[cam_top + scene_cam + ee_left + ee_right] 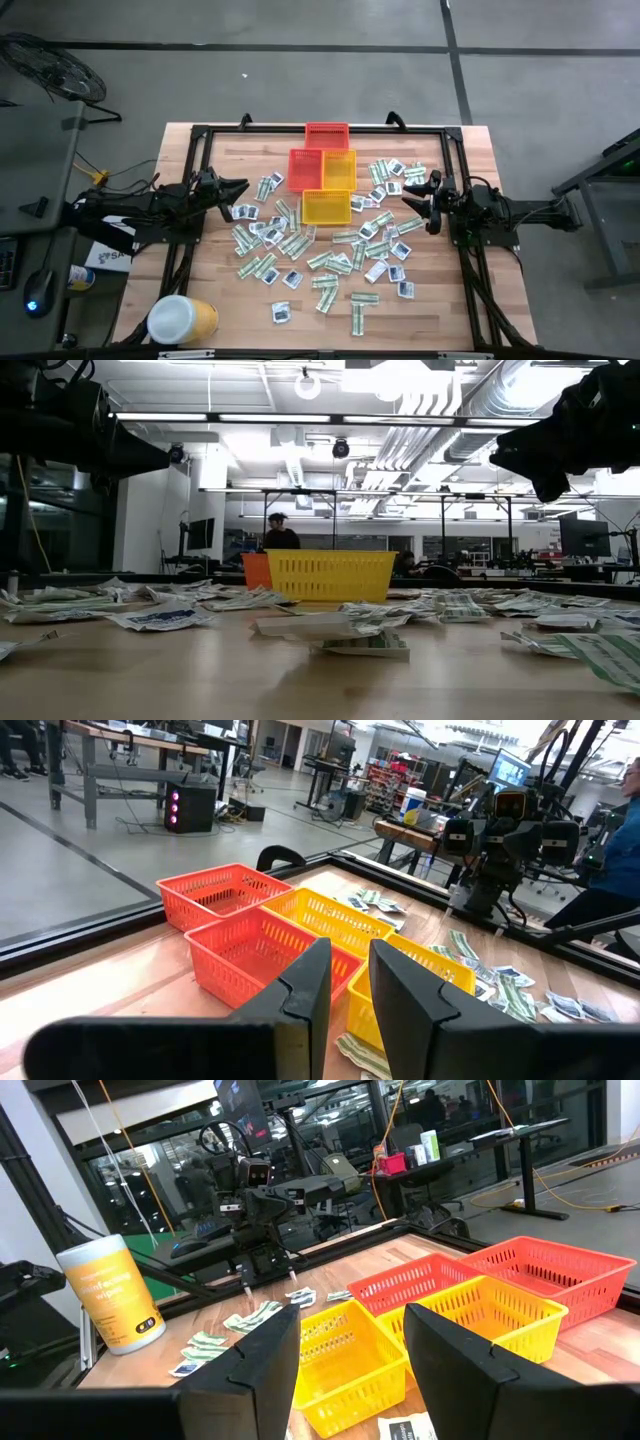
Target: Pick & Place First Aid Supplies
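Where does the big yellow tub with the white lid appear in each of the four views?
High view: the yellow tub lies at the table's near left corner.
Low view: not in it.
Left wrist view: not in it.
Right wrist view: it stands upright at the picture's left edge, beyond the packets.
Shared landmark: the nearest yellow basket, also central in the low view.

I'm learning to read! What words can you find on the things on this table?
"wipes": on the yellow tub, below a longer word too blurred to read.
The packets carry dark print, too small to read.
The card on the floor beside the table shows dark letters, cut off and not readable.
The baskets bear no words.
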`<state>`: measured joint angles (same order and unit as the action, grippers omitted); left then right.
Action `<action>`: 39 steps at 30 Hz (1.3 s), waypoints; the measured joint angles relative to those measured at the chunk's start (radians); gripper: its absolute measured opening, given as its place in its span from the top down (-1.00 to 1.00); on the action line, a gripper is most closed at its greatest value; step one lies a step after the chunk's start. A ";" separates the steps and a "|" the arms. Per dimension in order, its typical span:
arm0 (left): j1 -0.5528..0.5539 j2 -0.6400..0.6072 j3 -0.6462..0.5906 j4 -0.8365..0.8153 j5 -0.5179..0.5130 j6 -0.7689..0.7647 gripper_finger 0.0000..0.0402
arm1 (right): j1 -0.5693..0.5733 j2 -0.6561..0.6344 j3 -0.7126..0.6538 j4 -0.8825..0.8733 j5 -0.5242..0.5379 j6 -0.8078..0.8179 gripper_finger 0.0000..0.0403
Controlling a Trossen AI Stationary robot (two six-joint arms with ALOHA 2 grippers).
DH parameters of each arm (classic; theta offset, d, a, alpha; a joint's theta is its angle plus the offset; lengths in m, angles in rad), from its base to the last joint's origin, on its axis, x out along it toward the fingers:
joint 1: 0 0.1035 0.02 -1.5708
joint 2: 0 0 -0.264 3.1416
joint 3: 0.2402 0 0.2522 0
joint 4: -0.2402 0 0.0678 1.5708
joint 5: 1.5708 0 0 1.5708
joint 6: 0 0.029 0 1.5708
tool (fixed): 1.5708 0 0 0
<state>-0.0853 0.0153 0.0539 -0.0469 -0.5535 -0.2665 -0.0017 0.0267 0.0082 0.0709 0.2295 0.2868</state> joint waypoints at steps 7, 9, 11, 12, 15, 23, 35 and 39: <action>0.000 0.000 0.000 0.000 0.000 0.000 0.64 | 0.000 0.000 0.000 0.000 0.000 0.001 0.14; 0.000 0.000 0.000 0.000 0.000 0.000 0.64 | 0.000 0.000 0.000 0.000 0.000 0.012 0.14; 0.000 0.000 0.000 0.000 0.000 0.000 0.64 | 0.001 0.000 0.000 0.000 -0.003 0.050 0.14; 0.000 0.000 0.000 0.000 0.000 0.000 0.64 | 0.002 0.000 0.000 0.000 -0.004 0.068 0.14; 0.000 0.000 0.000 0.000 0.000 0.000 0.64 | 0.002 0.000 0.004 -0.017 -0.007 0.114 0.14; 0.000 0.000 0.000 0.000 0.000 0.000 0.64 | 0.002 0.078 0.152 -0.356 0.003 0.264 0.14; 0.000 0.000 0.000 0.000 0.000 0.000 0.64 | 0.002 0.424 0.408 -0.620 -0.082 0.653 0.14; 0.000 0.000 0.000 0.000 0.000 0.000 0.64 | 0.007 0.535 0.452 -0.630 -0.193 0.765 0.14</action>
<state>-0.0855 0.0151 0.0536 -0.0469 -0.5533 -0.2667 0.0054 0.5621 0.4598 -0.5590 0.0364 1.0515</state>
